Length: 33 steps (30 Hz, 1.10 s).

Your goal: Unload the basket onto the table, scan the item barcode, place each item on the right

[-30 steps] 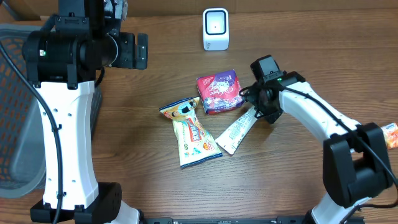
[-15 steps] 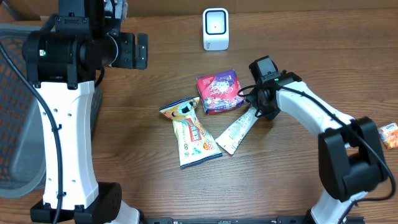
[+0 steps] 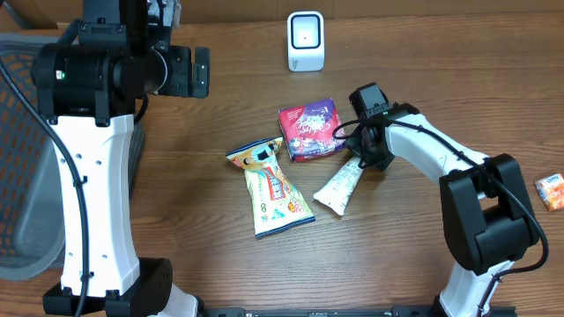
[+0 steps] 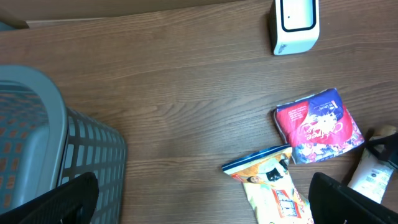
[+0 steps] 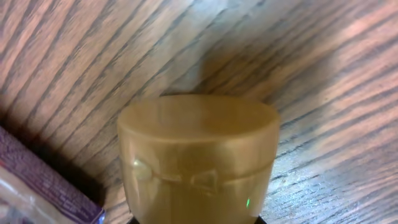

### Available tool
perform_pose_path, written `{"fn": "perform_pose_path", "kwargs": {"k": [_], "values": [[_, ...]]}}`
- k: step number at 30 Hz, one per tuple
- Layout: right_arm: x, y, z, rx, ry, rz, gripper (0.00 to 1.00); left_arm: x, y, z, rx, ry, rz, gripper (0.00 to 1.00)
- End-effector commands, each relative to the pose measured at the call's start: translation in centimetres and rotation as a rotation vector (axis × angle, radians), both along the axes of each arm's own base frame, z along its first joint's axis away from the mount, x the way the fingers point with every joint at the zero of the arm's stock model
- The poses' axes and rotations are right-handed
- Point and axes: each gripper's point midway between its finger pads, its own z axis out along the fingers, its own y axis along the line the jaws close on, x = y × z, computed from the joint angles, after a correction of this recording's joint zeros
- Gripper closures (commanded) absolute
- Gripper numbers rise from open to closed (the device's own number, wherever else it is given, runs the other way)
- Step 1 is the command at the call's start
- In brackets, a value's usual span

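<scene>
swung since a second ago, lower end now further right and clear of the snack bag: white tube [image 3: 342, 187], with the right gripper [image 3: 364, 155] shifted a little down and left. brown wood-grain table [image 3: 220, 264] seen from above, tan strip along the back. grey mesh basket [image 4: 37, 143] at the far left. white scanner [image 3: 306, 40] upright near the back edge. red and purple packet [image 3: 308, 129] mid-table, yellow and blue snack bag [image 3: 273, 189] just below it, small orange packet [image 3: 551, 191] at the right edge. tube lying flat at a slant, right of the snack bag and apart from it, just below the red packet; white body with small print, pale yellowish cap [image 5: 198, 155] filling the right wrist view. right gripper closed on the cap end. left gripper [image 4: 205, 202] raised over the left side, fingers spread wide, holding nothing.
</scene>
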Motion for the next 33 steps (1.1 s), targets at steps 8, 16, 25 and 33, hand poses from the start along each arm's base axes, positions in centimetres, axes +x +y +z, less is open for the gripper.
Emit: {"fn": "perform_pose_path", "kwargs": {"k": [8, 16, 25, 33], "values": [[-2.0, 5.5, 8.4, 0.293, -0.045, 0.415, 0.96, 0.3, 0.1, 0.0, 0.011, -0.004, -0.005, 0.00], [-5.7, 12.6, 14.8, 0.830, -0.051, 0.638, 0.96, 0.3, 0.1, 0.0, 0.011, -0.004, -0.005, 0.00], [0.1, 10.5, 13.0, 0.492, -0.306, 0.699, 0.96, 0.3, 0.1, 0.0, 0.012, -0.004, -0.005, 0.00], [4.4, 12.0, 15.9, 0.412, -0.577, 0.787, 0.96, 0.3, 0.1, 0.0, 0.011, -0.004, -0.005, 0.00]]}}
